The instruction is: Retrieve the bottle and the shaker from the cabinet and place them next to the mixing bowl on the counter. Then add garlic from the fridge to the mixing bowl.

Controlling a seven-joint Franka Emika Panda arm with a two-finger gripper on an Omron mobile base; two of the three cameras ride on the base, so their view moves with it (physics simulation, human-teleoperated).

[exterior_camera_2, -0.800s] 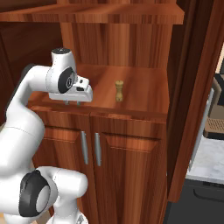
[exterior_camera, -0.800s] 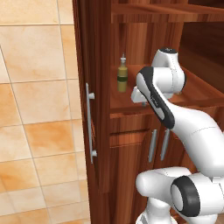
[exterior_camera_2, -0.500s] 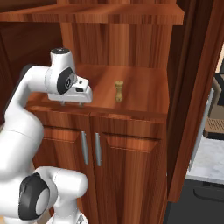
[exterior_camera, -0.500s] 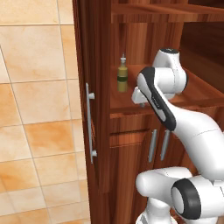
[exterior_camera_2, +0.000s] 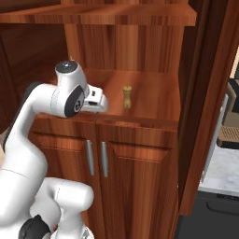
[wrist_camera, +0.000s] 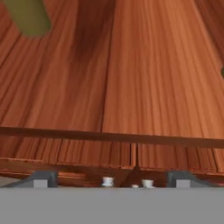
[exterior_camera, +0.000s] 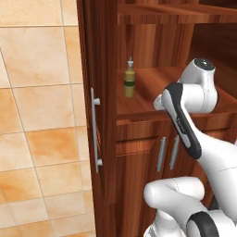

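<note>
The olive-green bottle stands upright at the back left of the open cabinet's shelf. Its blurred base shows in the hand view's top left corner. The small tan shaker stands mid-shelf. My gripper hangs over the shelf's front edge, left of the shaker and apart from it, pointing down. In the hand view my gripper is open, its fingertips wide apart with nothing between them. The mixing bowl, garlic and fridge are out of view.
The cabinet's left door stands open against a tiled wall, and the right door is also open. Two shut lower doors with silver handles sit under the shelf. A strip of marble counter lies at the far right.
The arm has shifted slightly right and lower over the shelf's front edge. The bottle and the shaker have not moved, and the gripper stays open.
</note>
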